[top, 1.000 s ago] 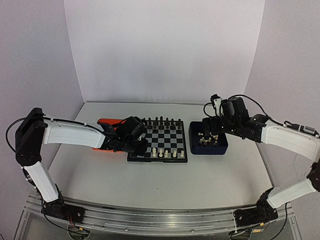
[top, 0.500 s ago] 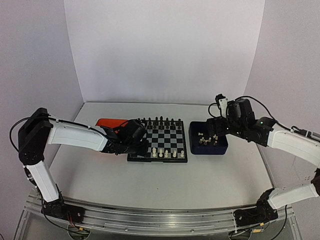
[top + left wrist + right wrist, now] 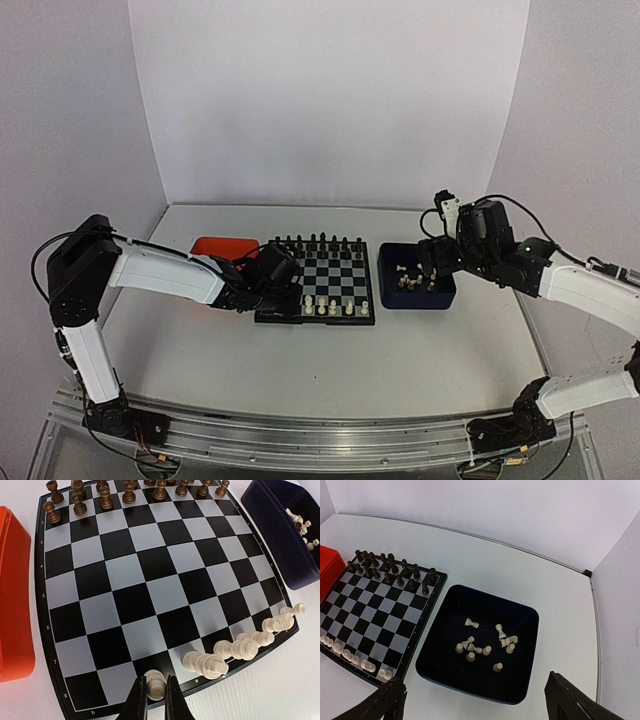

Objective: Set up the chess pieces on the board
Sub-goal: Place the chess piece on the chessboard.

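Observation:
The board (image 3: 322, 272) lies mid-table, and it also shows in the left wrist view (image 3: 150, 575). My left gripper (image 3: 289, 297) is at its near edge, shut on a cream-white chess piece (image 3: 156, 685) that stands on a near-row square. More cream pieces (image 3: 206, 663) stand along that row to the right. Several cream pieces (image 3: 481, 644) lie loose in the dark blue tray (image 3: 440, 675). My right gripper (image 3: 430, 262) hangs over that tray, open wide and empty.
Black chess pieces (image 3: 105, 497) fill the board's far rows. The orange tray (image 3: 218, 247) sits just left of the board, against my left arm. The blue tray (image 3: 440, 295) sits just right of the board. White walls close in the table at the back and sides.
My left gripper has moved down a little at the board's near edge. My right gripper has drawn back to the right over the blue tray.

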`<move>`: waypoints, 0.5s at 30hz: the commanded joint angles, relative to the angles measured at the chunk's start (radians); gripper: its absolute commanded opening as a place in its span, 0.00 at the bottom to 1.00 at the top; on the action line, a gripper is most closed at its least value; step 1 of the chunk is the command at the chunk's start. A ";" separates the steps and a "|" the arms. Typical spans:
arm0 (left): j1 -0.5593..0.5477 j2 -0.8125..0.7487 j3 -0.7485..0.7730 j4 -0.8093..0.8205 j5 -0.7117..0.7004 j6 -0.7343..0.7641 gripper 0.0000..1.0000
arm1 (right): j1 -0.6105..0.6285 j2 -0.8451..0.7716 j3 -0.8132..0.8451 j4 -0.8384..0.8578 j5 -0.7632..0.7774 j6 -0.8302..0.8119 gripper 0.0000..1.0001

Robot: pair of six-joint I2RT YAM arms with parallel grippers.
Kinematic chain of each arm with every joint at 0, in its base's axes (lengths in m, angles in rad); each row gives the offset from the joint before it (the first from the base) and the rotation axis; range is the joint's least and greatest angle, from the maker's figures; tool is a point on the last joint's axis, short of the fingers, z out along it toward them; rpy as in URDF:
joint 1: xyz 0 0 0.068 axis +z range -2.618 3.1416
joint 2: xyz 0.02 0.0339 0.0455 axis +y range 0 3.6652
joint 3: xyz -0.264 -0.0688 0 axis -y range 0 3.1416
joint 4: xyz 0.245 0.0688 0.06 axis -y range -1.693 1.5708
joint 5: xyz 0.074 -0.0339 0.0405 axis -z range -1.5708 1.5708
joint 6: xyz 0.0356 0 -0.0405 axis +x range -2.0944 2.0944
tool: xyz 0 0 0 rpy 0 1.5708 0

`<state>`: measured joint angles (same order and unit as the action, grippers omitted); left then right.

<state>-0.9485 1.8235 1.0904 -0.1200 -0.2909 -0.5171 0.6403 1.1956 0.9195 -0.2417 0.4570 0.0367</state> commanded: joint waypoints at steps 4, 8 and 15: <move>-0.002 0.030 0.052 0.041 -0.005 0.002 0.00 | 0.004 -0.038 0.001 0.007 0.026 -0.021 0.94; -0.003 0.036 0.050 0.041 -0.003 0.003 0.00 | 0.005 -0.040 -0.001 0.005 0.032 -0.027 0.94; -0.003 0.048 0.037 0.036 0.006 -0.008 0.00 | 0.004 -0.048 -0.002 0.004 0.037 -0.028 0.94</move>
<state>-0.9485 1.8566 1.0996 -0.1037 -0.2857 -0.5180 0.6403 1.1795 0.9195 -0.2421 0.4718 0.0160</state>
